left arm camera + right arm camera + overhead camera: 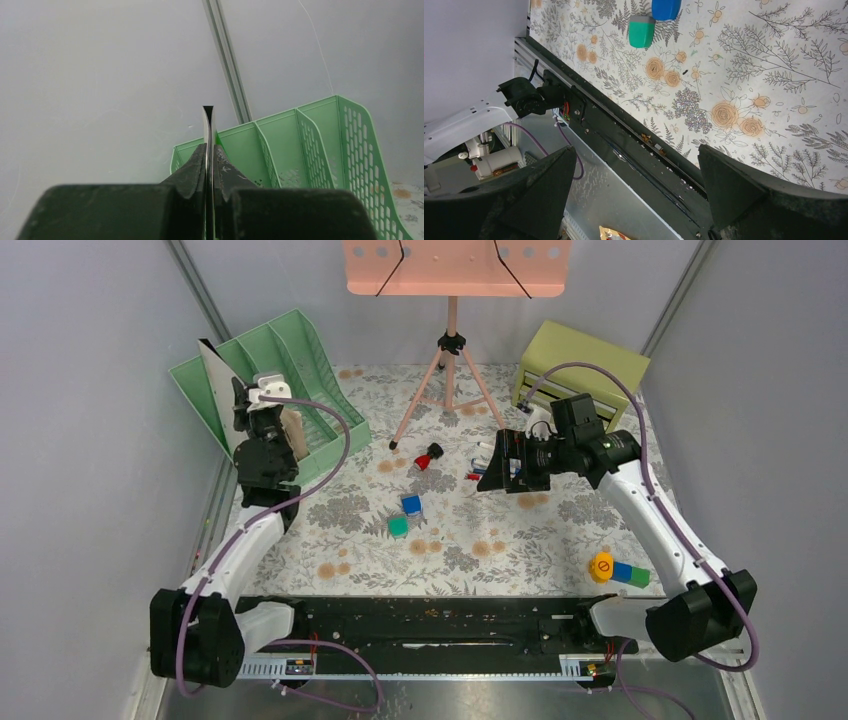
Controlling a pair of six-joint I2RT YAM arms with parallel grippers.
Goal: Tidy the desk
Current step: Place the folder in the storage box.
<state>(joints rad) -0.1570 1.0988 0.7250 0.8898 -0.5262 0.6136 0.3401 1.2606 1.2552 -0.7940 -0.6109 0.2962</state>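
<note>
The desk (520, 530), a floral-print tabletop, carries scattered small items. My left gripper (242, 400) is at the back left beside the green file rack (300, 350), shut on a thin flat grey-white sheet (215, 368). In the left wrist view the sheet (208, 125) stands edge-on between the fingers of the left gripper (210, 147), above the rack's (300, 145) leftmost slot. My right gripper (495, 472) hovers over the back middle of the desk, open and holding nothing. In the right wrist view the right gripper (636, 152) looks down at the desk (774, 75) and its near edge.
A blue block (411, 504), a green block (398, 526), a red and black item (430, 455) and some pens (478, 462) lie mid-desk. A yellow piece (600, 567) with blocks sits front right. An olive drawer box (575, 360) and a pink stand's tripod (450, 380) are at the back.
</note>
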